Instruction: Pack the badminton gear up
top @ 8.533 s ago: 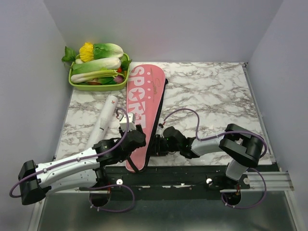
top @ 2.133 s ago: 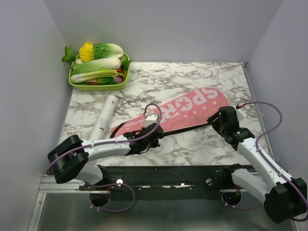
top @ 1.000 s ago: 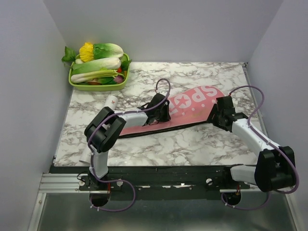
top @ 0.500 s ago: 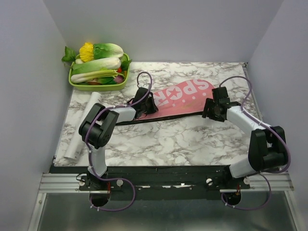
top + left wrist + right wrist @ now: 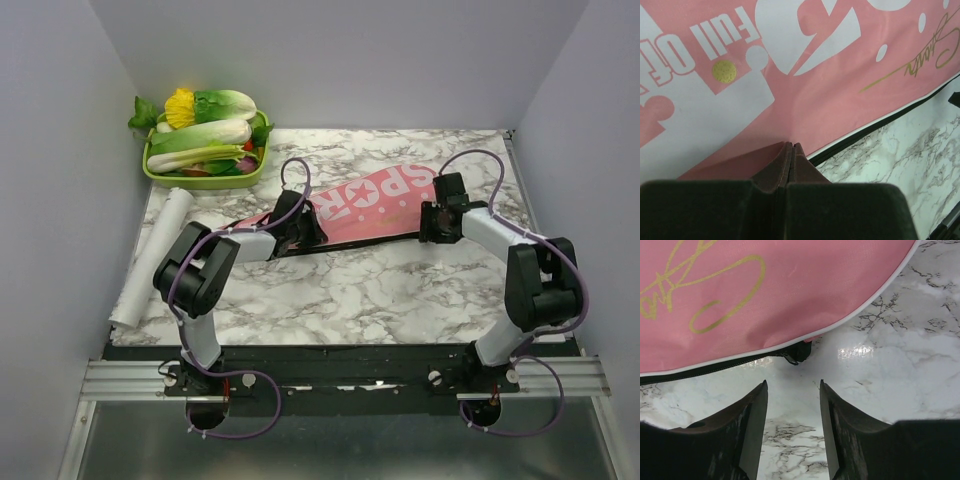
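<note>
The badminton gear on the marble table is a long pink cover [image 5: 375, 200] with white "SPORT" lettering, lying slantwise across the middle, and a white tube [image 5: 152, 255] at the left edge. My left gripper [image 5: 300, 228] is shut, its tips [image 5: 791, 146] pressed together against the pink cover [image 5: 815, 100] near its black zipped edge. My right gripper [image 5: 432, 222] stands open at the cover's wide end. In the right wrist view only bare marble lies between its fingers [image 5: 792, 384], and the black zipper pull [image 5: 799, 352] sits just ahead of them under the cover's rim [image 5: 765, 290].
A green tray [image 5: 200, 182] heaped with leafy vegetables stands at the back left corner. Grey walls close in the table on the left, back and right. The tube lies close to the left wall.
The cover has swung round and slid toward the back. The tube rolled to the left edge. The right jaws have widened and now sit by the zipper pull.
</note>
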Motion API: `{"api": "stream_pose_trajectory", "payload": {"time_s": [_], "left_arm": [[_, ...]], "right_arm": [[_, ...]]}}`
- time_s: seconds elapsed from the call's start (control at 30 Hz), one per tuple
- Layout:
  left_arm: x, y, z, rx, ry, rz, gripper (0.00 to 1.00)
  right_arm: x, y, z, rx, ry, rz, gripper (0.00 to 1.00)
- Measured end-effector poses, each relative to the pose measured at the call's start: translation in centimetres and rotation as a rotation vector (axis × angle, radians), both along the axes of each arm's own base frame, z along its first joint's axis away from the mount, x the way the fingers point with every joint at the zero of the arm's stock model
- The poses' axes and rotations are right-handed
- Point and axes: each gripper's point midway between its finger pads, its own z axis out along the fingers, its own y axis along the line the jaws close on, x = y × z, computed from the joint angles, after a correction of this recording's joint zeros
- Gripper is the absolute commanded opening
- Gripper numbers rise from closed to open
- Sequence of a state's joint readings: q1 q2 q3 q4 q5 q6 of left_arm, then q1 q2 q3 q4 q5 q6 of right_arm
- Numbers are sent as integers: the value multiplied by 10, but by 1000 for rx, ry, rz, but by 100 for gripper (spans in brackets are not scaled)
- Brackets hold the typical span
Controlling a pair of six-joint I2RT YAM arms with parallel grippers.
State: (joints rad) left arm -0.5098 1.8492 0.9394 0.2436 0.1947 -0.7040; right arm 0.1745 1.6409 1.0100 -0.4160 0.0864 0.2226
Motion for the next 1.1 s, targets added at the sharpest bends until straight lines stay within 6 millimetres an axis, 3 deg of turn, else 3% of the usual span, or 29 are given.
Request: {"api": "stream_pose_trajectory", "payload": {"time_s": [0.57, 0.87, 1.1], "left_arm": [[-9, 1, 3, -7, 12, -16, 0], [-9, 2, 2, -3, 13, -18, 0], [-10, 2, 1, -1, 16, -18, 0]], "right_arm": [[16, 1, -16, -18, 44, 3, 37], [14, 3, -24, -13, 68, 6, 33], [16, 4, -22, -5, 75, -2, 15]]}}
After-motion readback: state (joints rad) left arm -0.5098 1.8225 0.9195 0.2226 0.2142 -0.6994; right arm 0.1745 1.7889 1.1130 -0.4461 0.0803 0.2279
